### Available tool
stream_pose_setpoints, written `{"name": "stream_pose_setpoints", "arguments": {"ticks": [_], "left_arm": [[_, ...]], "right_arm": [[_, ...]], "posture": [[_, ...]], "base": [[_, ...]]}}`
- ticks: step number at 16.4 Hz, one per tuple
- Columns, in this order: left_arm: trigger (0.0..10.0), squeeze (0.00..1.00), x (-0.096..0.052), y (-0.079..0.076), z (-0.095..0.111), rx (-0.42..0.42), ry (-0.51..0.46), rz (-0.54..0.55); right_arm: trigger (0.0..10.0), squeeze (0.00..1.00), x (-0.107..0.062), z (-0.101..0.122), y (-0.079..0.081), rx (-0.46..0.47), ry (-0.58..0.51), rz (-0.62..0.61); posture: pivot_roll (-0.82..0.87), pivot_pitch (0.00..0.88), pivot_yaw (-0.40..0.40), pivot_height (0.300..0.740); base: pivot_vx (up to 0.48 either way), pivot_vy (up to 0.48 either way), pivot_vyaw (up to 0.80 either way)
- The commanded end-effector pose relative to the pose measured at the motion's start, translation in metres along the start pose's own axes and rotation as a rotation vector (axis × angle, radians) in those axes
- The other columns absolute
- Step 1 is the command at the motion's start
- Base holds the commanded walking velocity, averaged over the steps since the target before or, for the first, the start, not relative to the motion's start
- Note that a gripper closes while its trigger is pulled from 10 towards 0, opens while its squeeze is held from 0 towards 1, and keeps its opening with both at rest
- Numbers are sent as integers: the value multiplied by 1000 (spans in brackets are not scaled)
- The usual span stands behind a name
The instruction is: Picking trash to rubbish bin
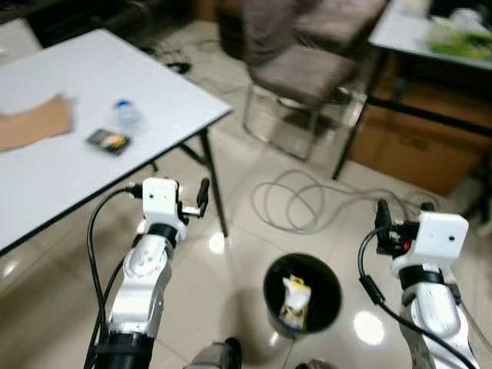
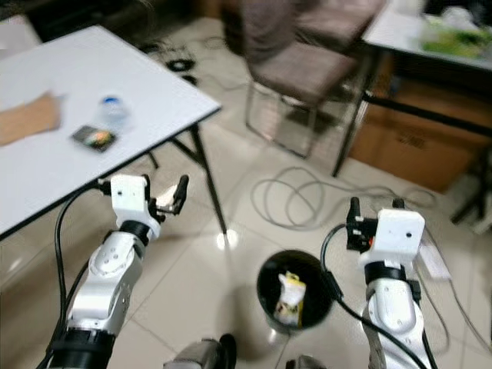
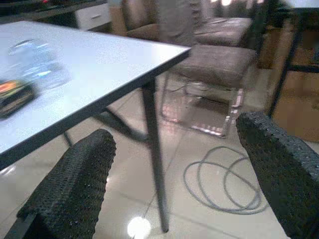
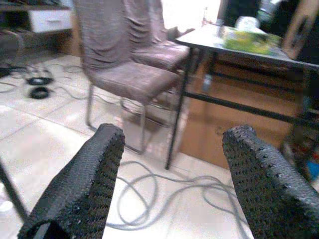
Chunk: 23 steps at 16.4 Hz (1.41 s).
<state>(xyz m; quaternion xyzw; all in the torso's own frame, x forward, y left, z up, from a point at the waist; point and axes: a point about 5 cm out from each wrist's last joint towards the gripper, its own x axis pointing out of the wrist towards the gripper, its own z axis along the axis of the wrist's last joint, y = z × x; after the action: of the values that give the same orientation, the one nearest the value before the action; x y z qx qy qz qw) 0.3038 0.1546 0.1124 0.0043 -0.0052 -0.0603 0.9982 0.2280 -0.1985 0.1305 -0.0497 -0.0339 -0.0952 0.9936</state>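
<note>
Trash sits in the rubbish bin (image 1: 303, 296), on the floor between both grippers

Left gripper (image 3: 174, 184) and right gripper (image 4: 172, 181) have fingers spread wide, holding nothing; bottle (image 1: 127, 114) lies on the white table (image 1: 154, 92) past the left fingers

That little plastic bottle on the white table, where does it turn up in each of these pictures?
Left eye view: bottle upper left, on the white table.
Right eye view: upper left, slightly nearer the edge.
Left wrist view: blurred, far left.
Right wrist view: absent.
Shared landmark: the dark packet beside it.
</note>
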Motion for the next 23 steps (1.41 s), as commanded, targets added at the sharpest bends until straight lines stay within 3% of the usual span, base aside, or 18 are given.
{"name": "stream_pose_setpoints", "arguments": {"ticks": [1,23], "left_arm": [[10000,0,0,0,4,-26,-3,8],[10000,0,6,-2,4,-26,38,15]], "right_arm": [[10000,0,-2,2,1,-12,3,5],[10000,0,6,2,7,-2,1,10]], "posture": [[-131,111,68,740],[-121,108,74,740]], "base": [[0,0,800],[0,0,786]]}}
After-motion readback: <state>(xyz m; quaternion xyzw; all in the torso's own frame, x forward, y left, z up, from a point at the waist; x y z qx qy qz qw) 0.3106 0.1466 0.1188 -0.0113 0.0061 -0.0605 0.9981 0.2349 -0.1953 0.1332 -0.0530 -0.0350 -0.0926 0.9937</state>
